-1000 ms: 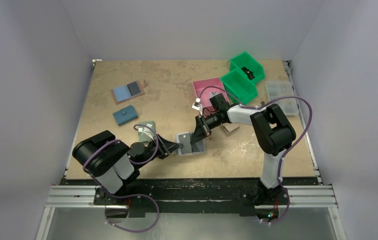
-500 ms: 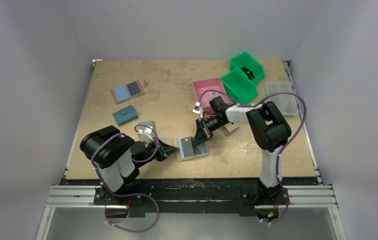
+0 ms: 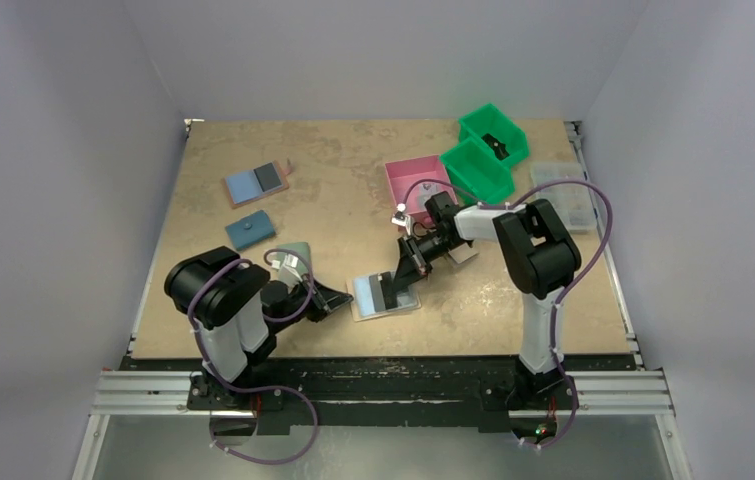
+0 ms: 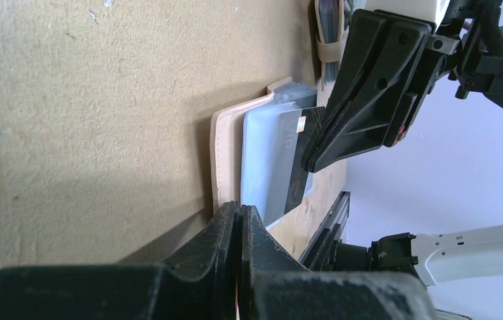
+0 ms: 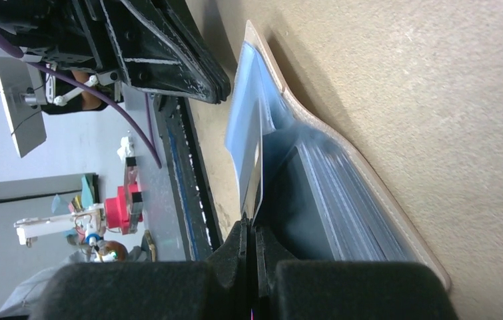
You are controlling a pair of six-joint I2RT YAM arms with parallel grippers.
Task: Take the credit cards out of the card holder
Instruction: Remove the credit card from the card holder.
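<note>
Top external: card holder (image 3: 385,296) lies open, lower centre of frame
Left gripper (image 3: 345,300) is clamped shut on its left edge; right gripper (image 3: 405,275) pinches a dark card (image 4: 297,167) at its right panel

The left fingers (image 4: 224,237) and right fingers (image 5: 234,248) are each clamped together, held low, pointing toward each other.

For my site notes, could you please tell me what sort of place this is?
Probably a robotics lab test cell: plain white walls box in a tan table, an aluminium rail runs along its near edge, and green bins sit at the far right.
</note>
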